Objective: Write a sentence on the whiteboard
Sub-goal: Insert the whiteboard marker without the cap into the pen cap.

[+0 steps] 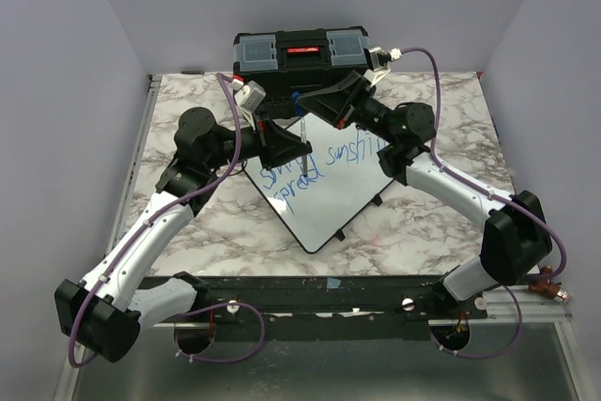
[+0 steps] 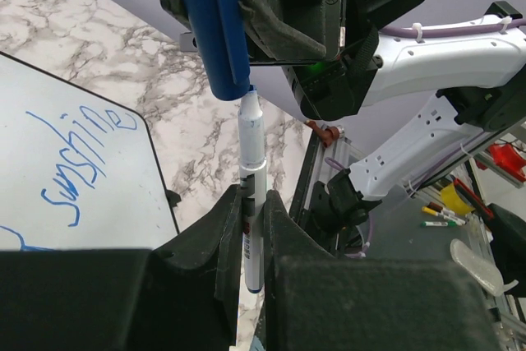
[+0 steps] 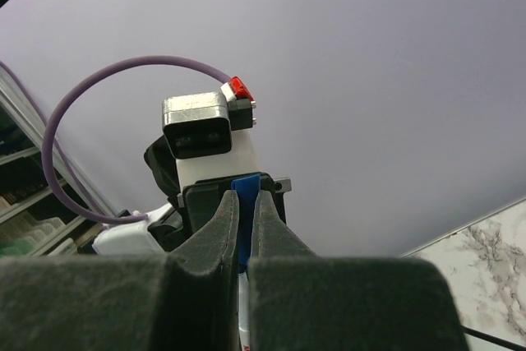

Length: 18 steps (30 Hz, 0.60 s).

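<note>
Our left gripper (image 2: 253, 203) pinches the white barrel of the marker (image 2: 251, 145), and our right gripper (image 3: 245, 199) is pressed tight on its blue cap (image 2: 220, 22). The cap sits straight beyond the marker's tip, the two long axes nearly in one line and the tip just at the cap's mouth. We judge the next move to be a push along that line to seat the cap. The whiteboard (image 1: 329, 208) lies below both arms, with the sentence (image 1: 315, 168) already written across it in blue.
</note>
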{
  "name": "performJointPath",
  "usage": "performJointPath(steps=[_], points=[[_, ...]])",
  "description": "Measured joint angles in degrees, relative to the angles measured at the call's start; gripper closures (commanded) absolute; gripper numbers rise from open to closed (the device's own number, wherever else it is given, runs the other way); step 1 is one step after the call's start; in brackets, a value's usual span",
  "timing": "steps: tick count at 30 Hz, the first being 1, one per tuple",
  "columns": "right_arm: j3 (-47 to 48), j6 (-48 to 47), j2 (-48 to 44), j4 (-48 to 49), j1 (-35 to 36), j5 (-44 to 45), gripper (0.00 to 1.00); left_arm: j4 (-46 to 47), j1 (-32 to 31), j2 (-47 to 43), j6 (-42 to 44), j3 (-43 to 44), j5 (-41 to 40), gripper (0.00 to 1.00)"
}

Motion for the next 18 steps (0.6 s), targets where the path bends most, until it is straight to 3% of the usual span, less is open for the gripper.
performJointPath(steps=[18], points=[[-0.04, 0.61, 0.79, 0.42, 0.0, -0.15, 0.99, -1.42, -0.13, -1.07, 1.07, 0.02, -2.14, 1.0]])
